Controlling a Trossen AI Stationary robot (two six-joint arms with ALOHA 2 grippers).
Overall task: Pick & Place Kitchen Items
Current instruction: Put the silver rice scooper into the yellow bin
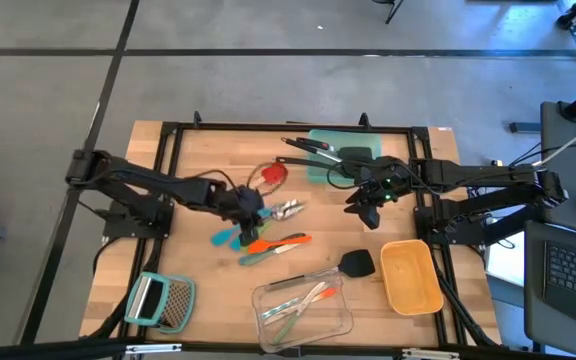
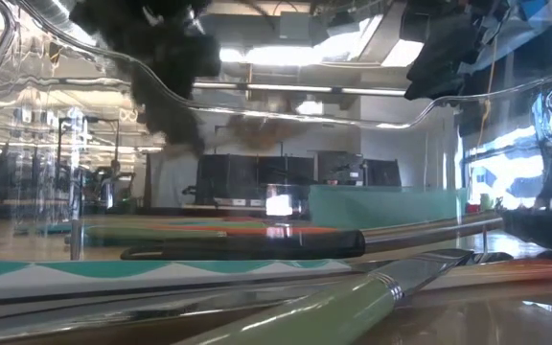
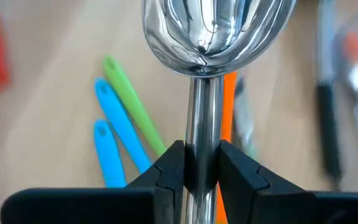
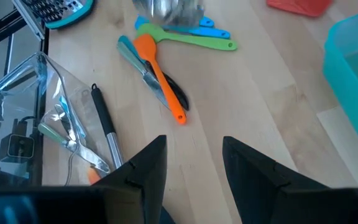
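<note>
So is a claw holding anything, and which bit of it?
The left claw holds the silver spoon by its handle, just below the bowl. The right claw is open, holding nothing.

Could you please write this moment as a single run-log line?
left gripper: shut on silver spoon handle, mid-table | right gripper: open, empty, above bare wood near teal container | clear container: holds a few utensils
</note>
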